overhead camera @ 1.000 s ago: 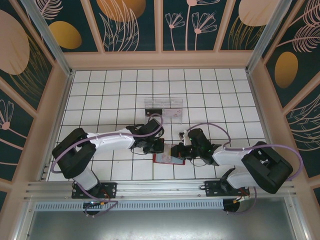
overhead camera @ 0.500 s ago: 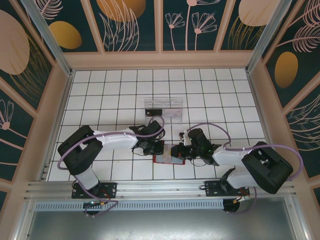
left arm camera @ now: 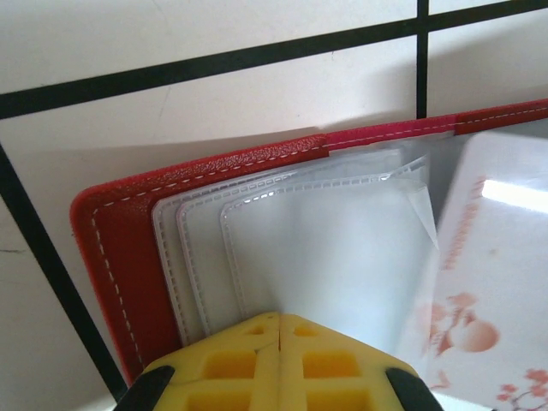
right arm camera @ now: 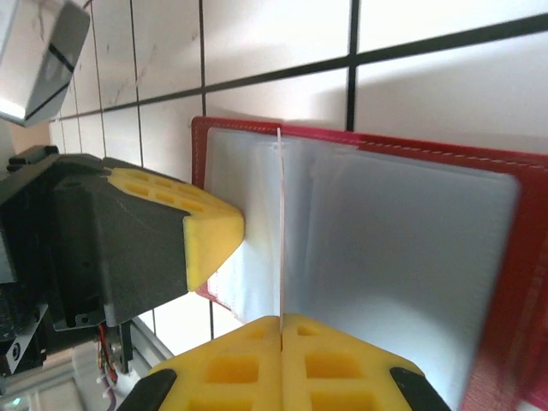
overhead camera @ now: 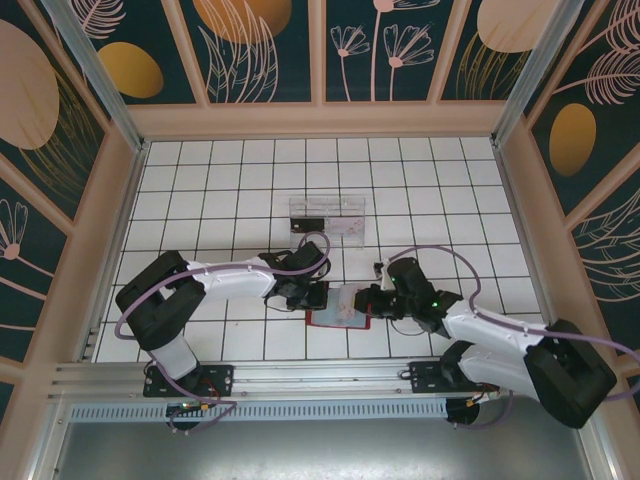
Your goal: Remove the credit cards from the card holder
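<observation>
Since your left pincer (left arm camera: 278,324) clamps a thin leaf of the card holder (left arm camera: 111,248) just ahead, pulling could tear it.

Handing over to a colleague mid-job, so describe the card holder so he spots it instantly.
On the white tiled table, look near the front edge, where the left pincer and right pincer face each other. The card holder lies open there: red stitched cover with clear plastic sleeves, unlike the colourless tray farther back.
</observation>
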`<state>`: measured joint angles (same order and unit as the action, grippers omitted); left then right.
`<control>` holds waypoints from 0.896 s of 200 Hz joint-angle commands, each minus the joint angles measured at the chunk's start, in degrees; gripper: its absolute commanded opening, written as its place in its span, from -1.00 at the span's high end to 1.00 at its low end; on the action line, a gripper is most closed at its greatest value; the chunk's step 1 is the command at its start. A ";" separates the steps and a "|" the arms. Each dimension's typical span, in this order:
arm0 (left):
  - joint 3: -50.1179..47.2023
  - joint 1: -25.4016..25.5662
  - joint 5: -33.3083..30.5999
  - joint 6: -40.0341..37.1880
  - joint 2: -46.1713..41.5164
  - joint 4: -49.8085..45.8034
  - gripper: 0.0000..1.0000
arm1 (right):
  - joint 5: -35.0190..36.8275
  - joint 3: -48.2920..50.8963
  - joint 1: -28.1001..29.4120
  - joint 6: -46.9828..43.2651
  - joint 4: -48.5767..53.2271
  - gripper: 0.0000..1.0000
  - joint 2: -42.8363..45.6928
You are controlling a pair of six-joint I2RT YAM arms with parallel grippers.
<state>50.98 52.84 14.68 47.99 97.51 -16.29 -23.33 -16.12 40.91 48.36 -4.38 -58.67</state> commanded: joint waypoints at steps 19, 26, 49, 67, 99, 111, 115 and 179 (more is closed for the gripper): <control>-0.84 0.18 -3.62 -0.97 1.63 -6.22 0.90 | 7.07 -2.69 -2.11 -1.62 14.88 0.88 7.39; -0.80 0.16 -3.91 -0.92 1.33 -6.29 0.90 | 7.82 -3.40 -2.38 -2.00 16.53 0.88 8.26; -0.29 0.16 -4.10 -0.55 -0.21 -5.32 0.86 | 9.71 -6.26 -3.39 -4.19 20.35 0.89 10.35; -0.92 0.13 -2.65 0.71 -2.91 -1.38 0.81 | 10.43 -9.47 -4.32 -7.70 22.58 0.89 9.52; -0.49 0.11 -4.42 1.59 -6.20 0.56 0.74 | 12.12 -16.65 -4.74 -19.29 25.49 1.00 5.12; -0.28 0.04 -5.69 1.58 -7.14 0.63 0.72 | 12.18 -19.25 -4.82 -24.25 26.01 1.00 3.20; -0.34 0.00 -5.86 1.65 -7.51 0.82 0.71 | 11.29 -19.82 -5.14 -25.87 25.65 1.00 2.65; -3.23 -2.41 -5.24 2.49 -10.58 6.23 0.63 | 8.24 -28.93 -6.10 -57.87 26.20 1.00 -1.58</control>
<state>49.25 51.99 11.00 50.02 88.23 -11.84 -14.46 -41.63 35.18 8.27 20.64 -60.20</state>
